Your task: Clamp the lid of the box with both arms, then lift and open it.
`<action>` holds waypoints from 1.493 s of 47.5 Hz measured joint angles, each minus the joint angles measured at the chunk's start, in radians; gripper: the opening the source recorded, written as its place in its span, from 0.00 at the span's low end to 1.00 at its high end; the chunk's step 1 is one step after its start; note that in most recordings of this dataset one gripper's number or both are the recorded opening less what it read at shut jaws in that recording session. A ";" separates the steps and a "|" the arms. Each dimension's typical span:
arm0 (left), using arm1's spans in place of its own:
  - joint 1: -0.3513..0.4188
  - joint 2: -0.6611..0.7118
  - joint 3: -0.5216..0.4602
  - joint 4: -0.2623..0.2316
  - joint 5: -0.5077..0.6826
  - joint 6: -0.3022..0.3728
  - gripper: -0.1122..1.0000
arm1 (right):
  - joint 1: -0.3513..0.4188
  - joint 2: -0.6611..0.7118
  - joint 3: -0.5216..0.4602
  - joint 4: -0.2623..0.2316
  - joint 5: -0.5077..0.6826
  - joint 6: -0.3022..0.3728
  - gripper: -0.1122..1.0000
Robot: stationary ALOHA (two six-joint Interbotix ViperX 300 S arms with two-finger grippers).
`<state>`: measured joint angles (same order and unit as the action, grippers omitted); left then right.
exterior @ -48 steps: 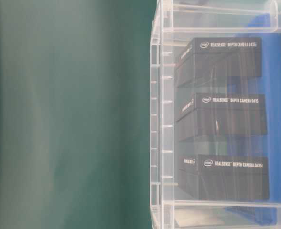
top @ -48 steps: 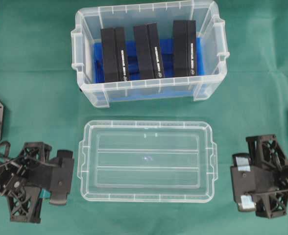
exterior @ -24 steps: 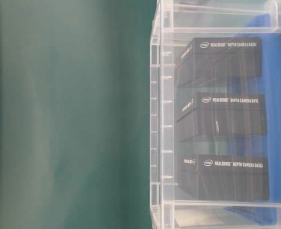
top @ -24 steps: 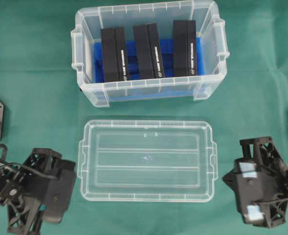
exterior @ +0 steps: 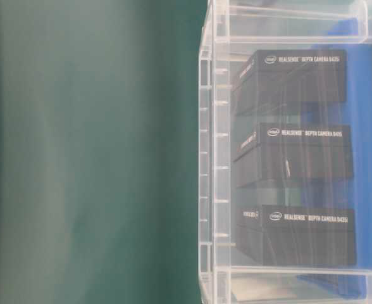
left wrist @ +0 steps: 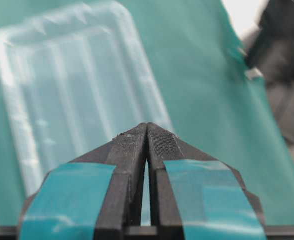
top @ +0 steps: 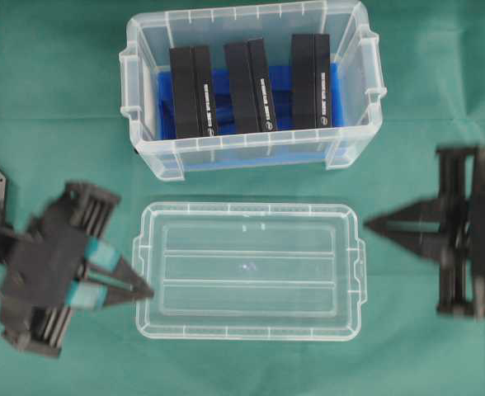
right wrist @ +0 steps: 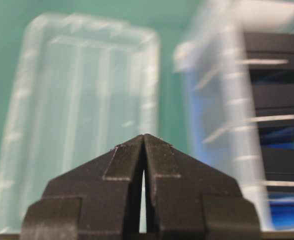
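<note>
Three black blocks (exterior: 297,155) inside the box (exterior: 214,190), seen through its clear wall in the table-level view: each printed in white with an oval "intel" logo and "REALSENSE DEPTH CAMERA D435i" along the long face, except the middle one, which reads "D415". Small white print on each end face, too small to read. White markings in the overhead view illegible.

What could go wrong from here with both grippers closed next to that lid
The left gripper and right gripper are both shut, tips aimed at the lid, which lies flat on the cloth. Advancing shut, they would likely push it rather than clamp it. The box stands just behind the lid, so a shoved lid might knock it.
</note>
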<state>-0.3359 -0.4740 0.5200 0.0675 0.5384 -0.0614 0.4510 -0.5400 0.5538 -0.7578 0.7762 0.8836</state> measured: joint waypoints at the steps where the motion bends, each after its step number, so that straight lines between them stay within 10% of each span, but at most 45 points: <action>1: 0.012 -0.008 0.000 0.000 -0.006 0.005 0.11 | -0.012 -0.009 0.000 -0.005 0.000 -0.002 0.10; 27: 0.304 -0.186 0.061 -0.009 -0.173 0.133 0.11 | -0.227 -0.189 0.009 -0.183 -0.003 -0.003 0.10; 71: 0.500 -0.350 0.282 -0.023 -0.350 0.147 0.11 | -0.474 -0.311 0.216 -0.199 -0.199 -0.002 0.10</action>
<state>0.1641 -0.8237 0.8023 0.0445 0.1887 0.0859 -0.0230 -0.8514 0.7701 -0.9572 0.5768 0.8820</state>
